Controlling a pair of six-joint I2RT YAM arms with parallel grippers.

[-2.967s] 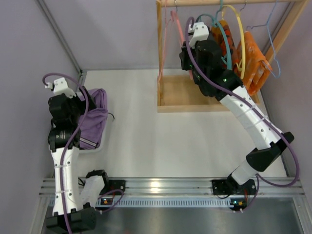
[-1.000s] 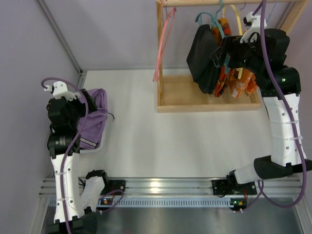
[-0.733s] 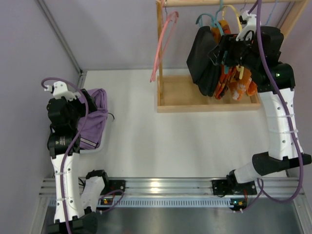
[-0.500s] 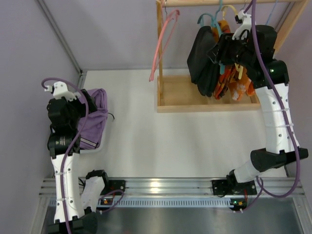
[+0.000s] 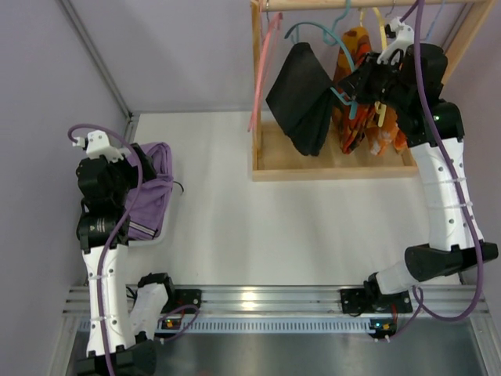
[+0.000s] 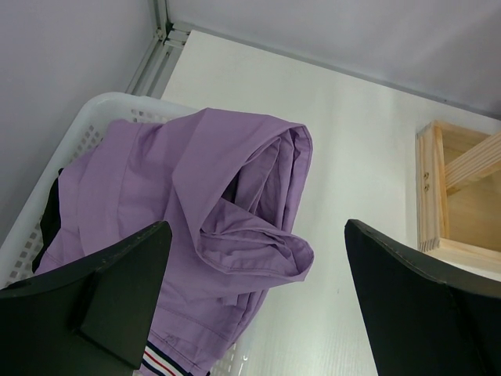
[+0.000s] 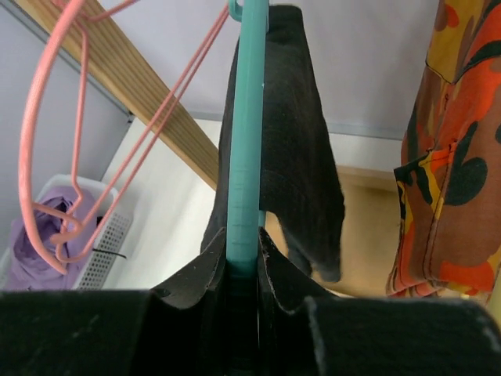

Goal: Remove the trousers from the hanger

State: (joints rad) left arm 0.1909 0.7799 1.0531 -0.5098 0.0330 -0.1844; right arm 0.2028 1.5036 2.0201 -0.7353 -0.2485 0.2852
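Black trousers (image 5: 301, 98) hang over a teal hanger (image 5: 313, 33) at the wooden rack; in the right wrist view the trousers (image 7: 293, 149) drape over the teal hanger (image 7: 246, 133). My right gripper (image 5: 354, 88) is shut on the teal hanger's bar, and shows clamped on it in the right wrist view (image 7: 243, 258). The hanger is swung out to the left, tilted. My left gripper (image 5: 129, 160) is open and empty above the white basket (image 6: 94, 110), its fingers (image 6: 117, 294) wide apart.
Purple trousers (image 6: 211, 211) lie in the white basket (image 5: 160, 227) at the left. A pink hanger (image 5: 264, 59) hangs at the rack's left post. Orange patterned trousers (image 5: 368, 102) hang on a yellow hanger (image 5: 381, 27). The rack's wooden base tray (image 5: 274, 160) sits at the back.
My right gripper has shut on the teal hanger with the black trousers, which has swung to the left, away from the orange trousers, and tilted. The left arm has not moved.
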